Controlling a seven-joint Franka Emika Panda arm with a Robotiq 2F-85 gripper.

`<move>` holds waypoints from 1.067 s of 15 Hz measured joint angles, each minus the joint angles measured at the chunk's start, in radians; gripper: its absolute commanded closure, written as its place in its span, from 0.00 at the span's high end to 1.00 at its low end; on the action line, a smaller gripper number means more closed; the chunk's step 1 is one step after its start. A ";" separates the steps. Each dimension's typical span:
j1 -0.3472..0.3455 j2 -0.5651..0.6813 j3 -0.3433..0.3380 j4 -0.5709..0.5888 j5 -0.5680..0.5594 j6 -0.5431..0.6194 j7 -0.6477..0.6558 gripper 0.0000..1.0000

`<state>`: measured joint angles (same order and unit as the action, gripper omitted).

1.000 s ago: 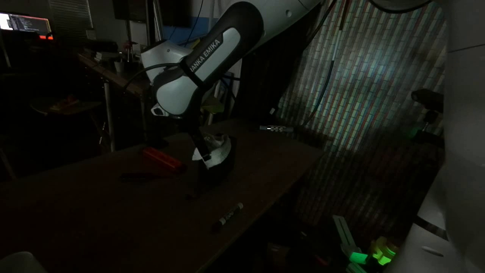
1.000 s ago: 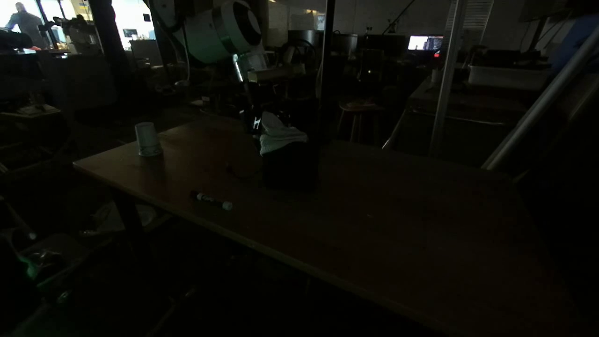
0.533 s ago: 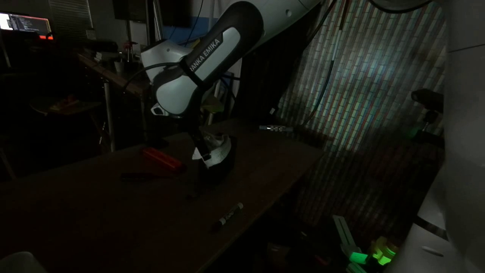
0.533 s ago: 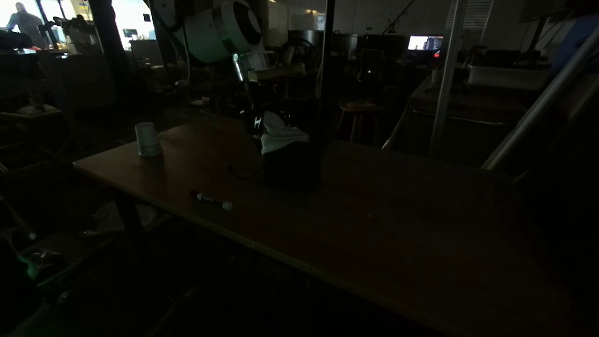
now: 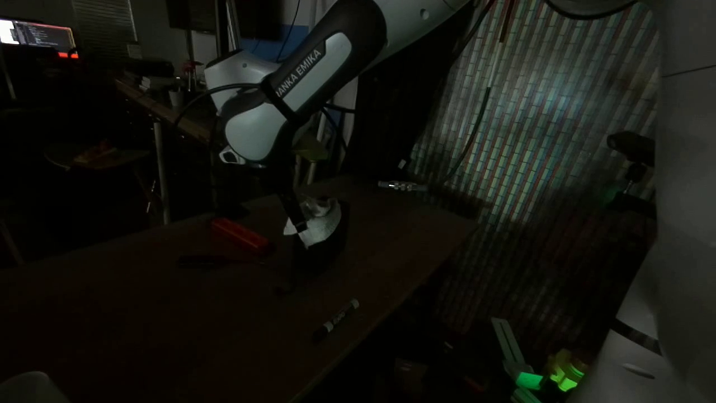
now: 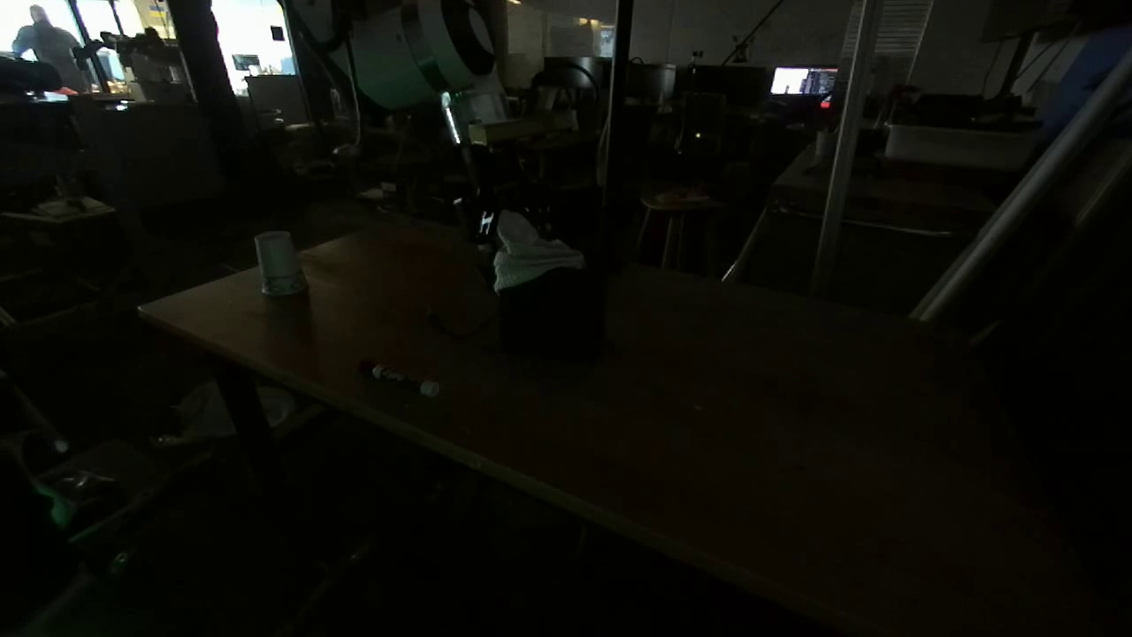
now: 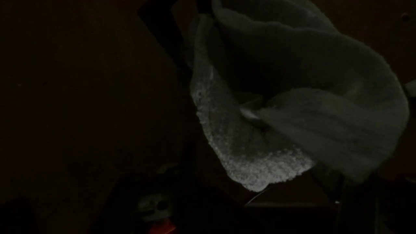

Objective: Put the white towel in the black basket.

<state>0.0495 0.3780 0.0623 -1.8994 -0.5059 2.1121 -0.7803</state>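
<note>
The white towel (image 5: 321, 224) sits bunched in the top of the black basket (image 6: 553, 314), with part of it standing above the rim and a flap over the side, in both exterior views. In the wrist view the towel (image 7: 260, 162) fills the middle and right in loose folds. My gripper (image 5: 302, 225) points down at the towel, with one dark finger in front of it. In the wrist view the dark fingers look spread apart on either side of the towel's near edge. The scene is very dark, and the basket's inside is hidden by the towel.
A red box (image 5: 239, 235) and a dark slim object (image 5: 207, 261) lie on the table (image 6: 707, 425) near the basket. A marker (image 6: 400, 379) lies near the table edge. An upturned white cup (image 6: 280, 264) stands at a table corner. A dark cord (image 6: 455, 332) lies beside the basket.
The arm and gripper have risen slightly in the last half second. The towel has stayed in place on the basket, after shifting very slightly earlier.
</note>
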 measured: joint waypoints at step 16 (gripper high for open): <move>0.000 0.000 0.010 0.031 0.060 -0.028 -0.001 0.04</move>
<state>0.0495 0.3780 0.0727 -1.8686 -0.4461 2.0845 -0.7809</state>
